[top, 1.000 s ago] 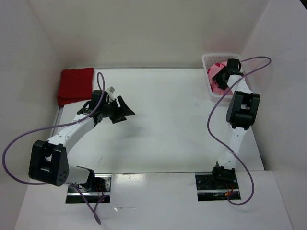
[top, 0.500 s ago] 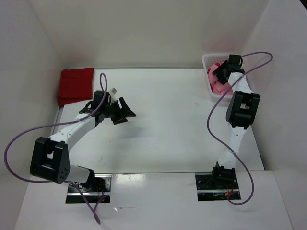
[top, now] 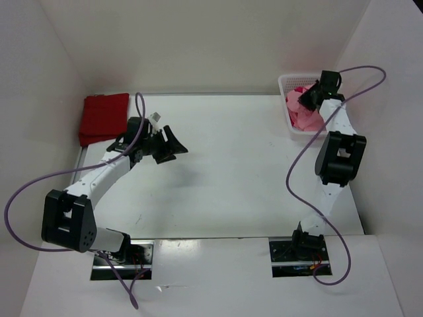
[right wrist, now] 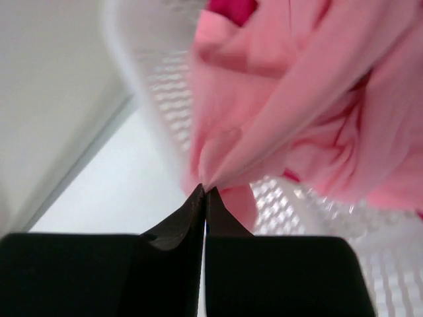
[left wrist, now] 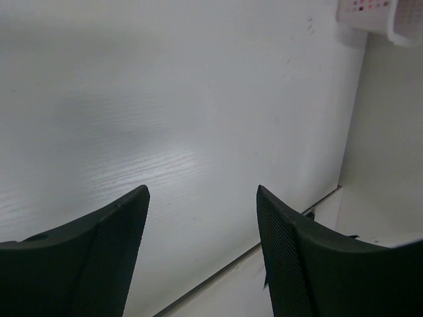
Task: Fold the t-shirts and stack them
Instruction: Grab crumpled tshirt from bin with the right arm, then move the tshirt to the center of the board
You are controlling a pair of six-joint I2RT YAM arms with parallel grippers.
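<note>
My left gripper hangs over the white table, left of centre, jaws spread wide, gripping nothing. Farther back, far-left corner: dark red cloth t-shirt lies folded flat. Far right: my right gripper is in the white plastic lattice basket, jaws pinched tight on a fold of the light pink cloth t-shirt. The bright crimson-magenta cloth t-shirt shows past it, same basket.

Dark red t-shirt, light pink t-shirt — the lattice basket and table are white.
</note>
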